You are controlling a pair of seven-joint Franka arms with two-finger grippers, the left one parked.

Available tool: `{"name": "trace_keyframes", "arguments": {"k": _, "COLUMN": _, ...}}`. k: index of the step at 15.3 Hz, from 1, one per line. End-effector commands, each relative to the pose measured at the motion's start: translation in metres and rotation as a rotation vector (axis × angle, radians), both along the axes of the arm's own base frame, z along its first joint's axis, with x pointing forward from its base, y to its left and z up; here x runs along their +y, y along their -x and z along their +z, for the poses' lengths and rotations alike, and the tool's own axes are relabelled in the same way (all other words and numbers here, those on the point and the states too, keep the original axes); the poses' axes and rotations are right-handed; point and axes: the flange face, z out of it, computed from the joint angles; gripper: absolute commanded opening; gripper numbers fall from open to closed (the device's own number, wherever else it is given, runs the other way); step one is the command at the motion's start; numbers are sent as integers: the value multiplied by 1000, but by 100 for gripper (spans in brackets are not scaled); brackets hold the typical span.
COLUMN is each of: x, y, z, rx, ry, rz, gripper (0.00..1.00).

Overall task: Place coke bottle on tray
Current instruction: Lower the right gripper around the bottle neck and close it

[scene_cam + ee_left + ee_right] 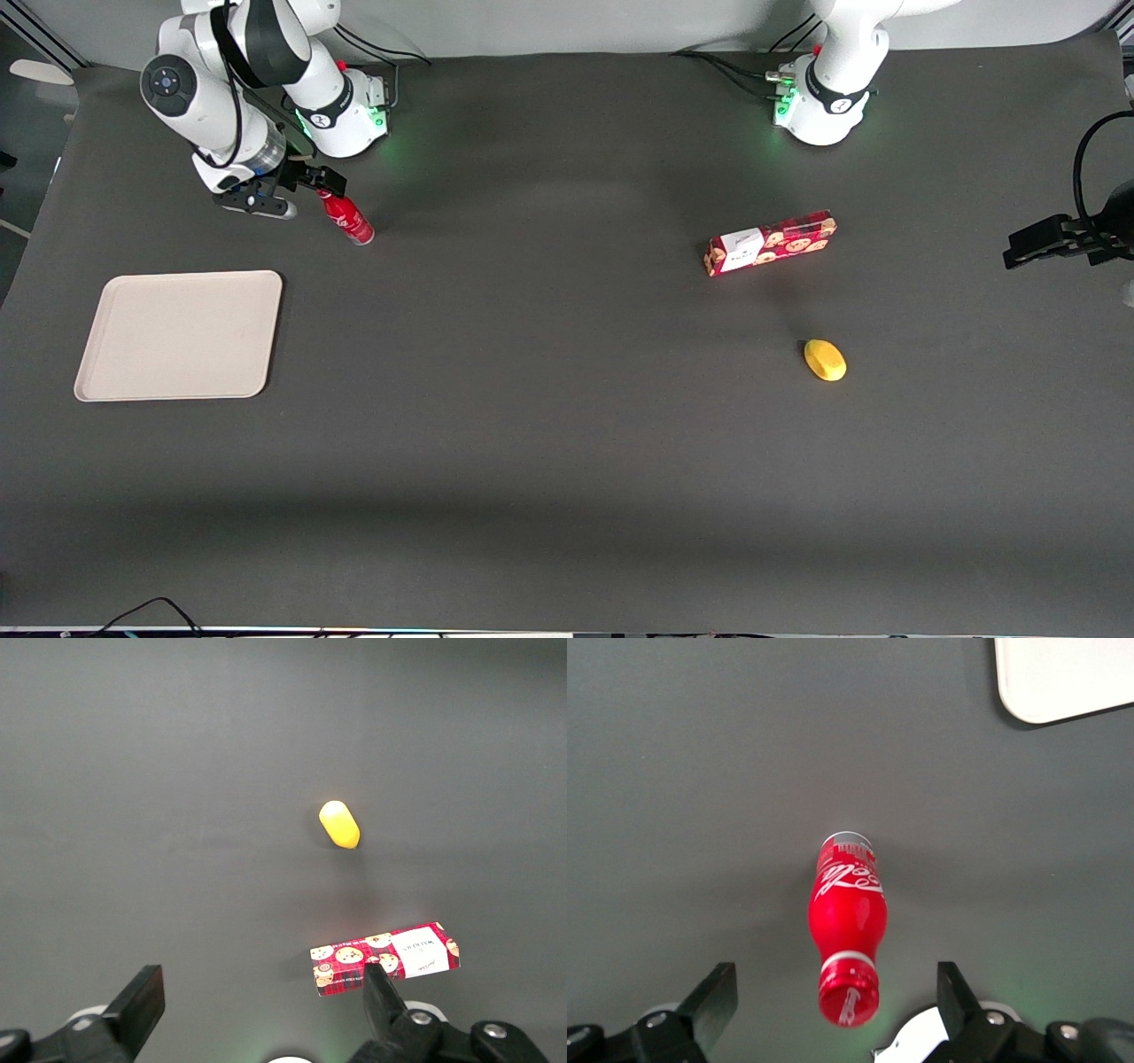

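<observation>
While end effector (837, 997) hangs spread above coke bottle (848, 926), dark grey table (567, 443), tray (177, 335) apart

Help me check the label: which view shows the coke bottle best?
The right wrist view: coke bottle is near the middle of it, script readable, between the open gripper fingers. Front view shows it small; left wrist view, not at all.

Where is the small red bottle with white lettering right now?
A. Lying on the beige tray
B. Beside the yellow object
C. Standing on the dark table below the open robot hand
C: the small red bottle stands on the table between the open hand's fingers, clear of the beige tray.
</observation>
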Motion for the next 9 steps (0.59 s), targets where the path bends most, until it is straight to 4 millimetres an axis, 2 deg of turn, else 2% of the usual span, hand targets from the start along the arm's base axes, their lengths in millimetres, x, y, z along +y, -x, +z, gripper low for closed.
{"name": "trace_keyframes", "arguments": {"k": 1, "x": -4, "y": 4, "z": -20, "rx": 13, "ry": -4, "rz": -42, "gripper": 100}}
{"name": "trace_keyframes", "arguments": {"k": 4, "x": -6, "y": 5, "z": -22, "rx": 22, "ry": -3, "rz": -48, "gripper": 99}}
{"name": "trace_keyframes", "arguments": {"k": 7, "x": -7, "y": 6, "z": -23, "rx": 27, "ry": -4, "rz": -53, "gripper": 73}}
{"name": "trace_keyframes", "arguments": {"k": 9, "x": -8, "y": 7, "z": -23, "rx": 39, "ry": -3, "rz": -59, "gripper": 71}}
